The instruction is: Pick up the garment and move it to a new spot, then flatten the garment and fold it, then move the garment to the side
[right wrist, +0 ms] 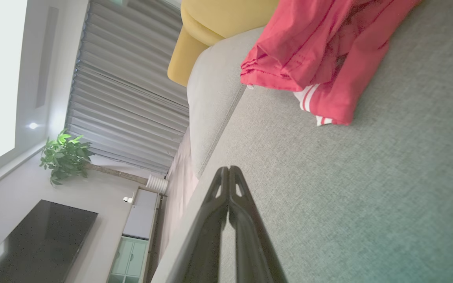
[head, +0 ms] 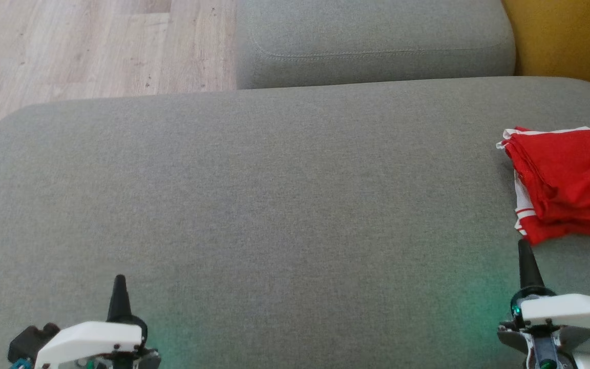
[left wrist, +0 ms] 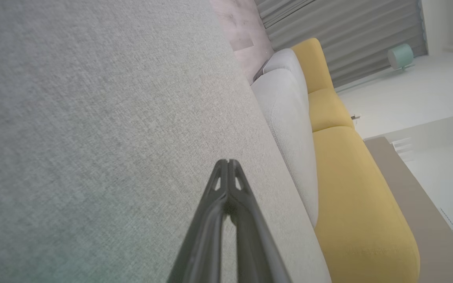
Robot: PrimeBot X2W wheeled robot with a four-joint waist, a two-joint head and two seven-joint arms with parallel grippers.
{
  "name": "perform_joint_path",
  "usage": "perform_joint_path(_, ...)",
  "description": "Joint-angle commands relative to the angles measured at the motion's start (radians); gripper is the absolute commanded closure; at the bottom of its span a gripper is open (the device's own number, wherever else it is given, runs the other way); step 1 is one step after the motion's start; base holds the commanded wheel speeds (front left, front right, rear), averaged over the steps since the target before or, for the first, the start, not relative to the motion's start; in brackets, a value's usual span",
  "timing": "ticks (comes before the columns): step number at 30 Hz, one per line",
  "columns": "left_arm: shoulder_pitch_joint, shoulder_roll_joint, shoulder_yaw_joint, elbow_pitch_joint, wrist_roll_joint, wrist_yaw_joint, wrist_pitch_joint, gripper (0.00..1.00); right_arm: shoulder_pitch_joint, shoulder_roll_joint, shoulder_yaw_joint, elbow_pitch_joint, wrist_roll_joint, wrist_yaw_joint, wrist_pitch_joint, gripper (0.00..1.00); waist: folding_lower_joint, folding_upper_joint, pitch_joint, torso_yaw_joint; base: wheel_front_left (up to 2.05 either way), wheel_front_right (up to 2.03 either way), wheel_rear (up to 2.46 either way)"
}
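— Looking at the garment (head: 569,179), we find it in a red, layered bundle at the right edge of the grey cushion (head: 274,205). It lies just ahead of the right fingers (head: 525,256), not touching them.
— And the left fingers (head: 120,289)?
— Pressed together with nothing between them, low over bare cushion and well away from the cloth. The right fingers are pinched together and empty too.
— How would we expect it to handle?
— Light and limp, we judge: thin fabric, soft creases, layers sagging on one another. It will drape and slide apart, so a pinch on a single layer would likely pull the bundle open.
— So where would we take hold?
— If it has to be lifted, at the stacked hems along its left edge, by the white striped trim (head: 523,212), catching all the layers. A second pinch at the far corner would keep it from swinging.
— Is it done, or waiting?
— We cannot tell. A loosely folded pile set aside looks like this, and so does a heap waiting to be picked up.
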Motion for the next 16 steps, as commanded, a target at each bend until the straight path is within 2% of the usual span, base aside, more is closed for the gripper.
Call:
perform_joint_path(1,-0.055,-0.001,0.047,-0.033,-0.026,-0.011,0.008,1.00,-0.061,-0.007,0.008,-0.040,0.040,-0.001,0.013,1.00,-0.0001,0.0000,0.000,-0.001,0.00,0.00,0.00)
perform_joint_path(16,-0.074,-0.021,0.112,-0.038,-0.142,-0.051,0.047,1.00,-0.078,-0.007,-0.012,-0.053,0.206,-0.001,0.047,1.00,-0.0001,0.0000,0.003,-0.008,0.00,0.00,0.00)
